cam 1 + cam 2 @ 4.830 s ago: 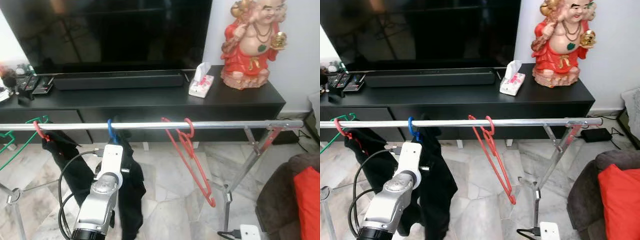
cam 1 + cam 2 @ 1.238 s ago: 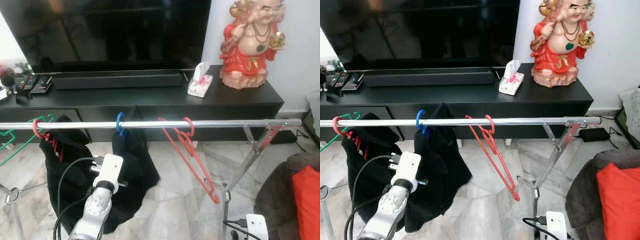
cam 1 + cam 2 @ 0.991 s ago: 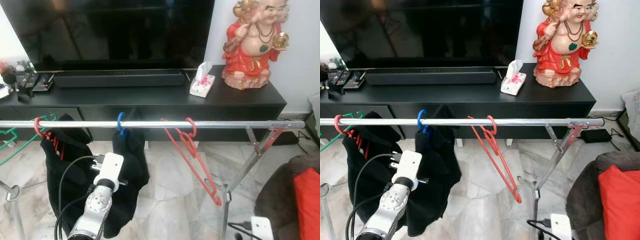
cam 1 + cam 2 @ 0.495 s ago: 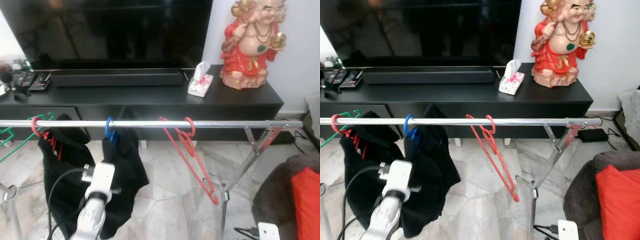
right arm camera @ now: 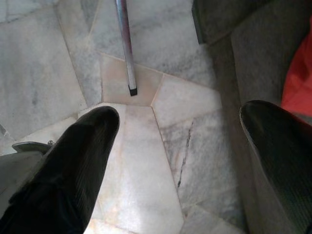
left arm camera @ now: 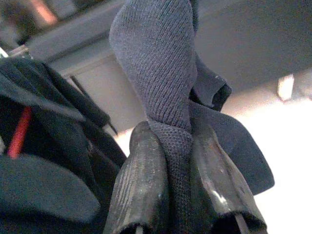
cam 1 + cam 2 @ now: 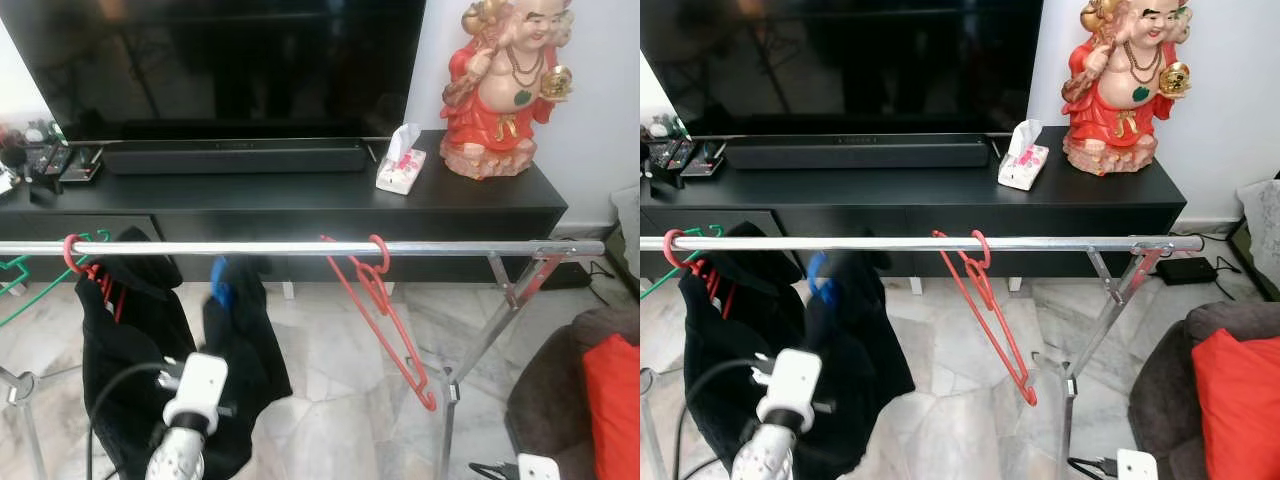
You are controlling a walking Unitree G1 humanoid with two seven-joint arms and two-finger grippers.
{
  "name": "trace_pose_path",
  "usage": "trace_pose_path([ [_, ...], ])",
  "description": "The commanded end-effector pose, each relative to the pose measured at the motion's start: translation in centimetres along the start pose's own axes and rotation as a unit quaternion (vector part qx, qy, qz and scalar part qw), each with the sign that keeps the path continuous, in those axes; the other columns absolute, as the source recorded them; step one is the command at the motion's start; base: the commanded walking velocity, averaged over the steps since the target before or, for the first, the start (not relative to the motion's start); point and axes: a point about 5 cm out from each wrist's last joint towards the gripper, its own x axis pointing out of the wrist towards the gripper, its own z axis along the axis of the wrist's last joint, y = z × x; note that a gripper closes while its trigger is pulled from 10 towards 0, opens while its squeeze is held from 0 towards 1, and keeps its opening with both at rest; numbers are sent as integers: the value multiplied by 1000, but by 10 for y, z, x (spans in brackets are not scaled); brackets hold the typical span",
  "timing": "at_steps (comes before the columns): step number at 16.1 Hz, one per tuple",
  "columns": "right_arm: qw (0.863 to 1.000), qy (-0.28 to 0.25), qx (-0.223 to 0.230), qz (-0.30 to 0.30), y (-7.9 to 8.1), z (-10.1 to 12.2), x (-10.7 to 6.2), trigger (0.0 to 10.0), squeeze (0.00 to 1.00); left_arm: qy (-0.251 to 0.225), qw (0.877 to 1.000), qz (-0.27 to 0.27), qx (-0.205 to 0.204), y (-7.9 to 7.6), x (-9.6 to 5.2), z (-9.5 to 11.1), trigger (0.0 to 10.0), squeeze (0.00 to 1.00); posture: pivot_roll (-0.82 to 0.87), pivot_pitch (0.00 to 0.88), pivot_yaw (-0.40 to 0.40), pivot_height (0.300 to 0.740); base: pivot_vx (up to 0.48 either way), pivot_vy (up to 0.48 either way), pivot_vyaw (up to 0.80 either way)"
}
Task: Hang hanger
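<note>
Left gripper (image 6: 168, 187) clamped on a fold of the dark knit garment (image 7: 245, 345), blue hanger (image 7: 219, 282) blurred just below the steel rail (image 7: 450, 247), apparently unhooked. Right gripper (image 5: 180, 161) spread wide over marble floor (image 5: 141, 185). Likely light but floppy cloth, slipping easily; better held at the stiff hanger neck.

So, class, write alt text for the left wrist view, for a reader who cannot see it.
The left gripper pinches a fold of dark knitted garment between its two black fingers, seen from close up. Another dark garment on a red hanger hangs beside it, with the black TV cabinet and pale floor blurred behind.
</note>
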Motion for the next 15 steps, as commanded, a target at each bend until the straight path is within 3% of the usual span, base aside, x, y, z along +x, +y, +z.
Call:
trace_pose_path([
  [1, 1000, 11, 15, -8, 0, -6, -1, 10000, 0, -4, 1000, -5, 2, 2, 7, 3, 10000, 0, -172, 0, 22, 740, 0, 0, 0],
  [3, 1000, 13, 21, -9, 4, -7, -1, 10000, 0, -4, 1000, -2, -11, 3, 16, 6, 10000, 0, -189, 0, 23, 740, 0, 0, 0],
  [5, 1000, 14, 24, -15, -9, -13, -3, 10000, 0, -5, 1000, -14, -14, 0, 29, 13, 10000, 0, -198, 0, 10, 740, 0, 0, 0],
  [9, 999, 15, 29, -4, 3, -16, -3, 10000, 0, -6, 1000, -17, -22, -1, 36, 15, 10000, 0, -190, 0, 33, 740, 0, 0, 0],
  [15, 999, 12, 45, 6, 8, -17, -4, 10000, 0, -20, 1000, 3, -15, 18, 40, 18, 10000, 0, -172, 0, 67, 740, -132, 0, 0],
])
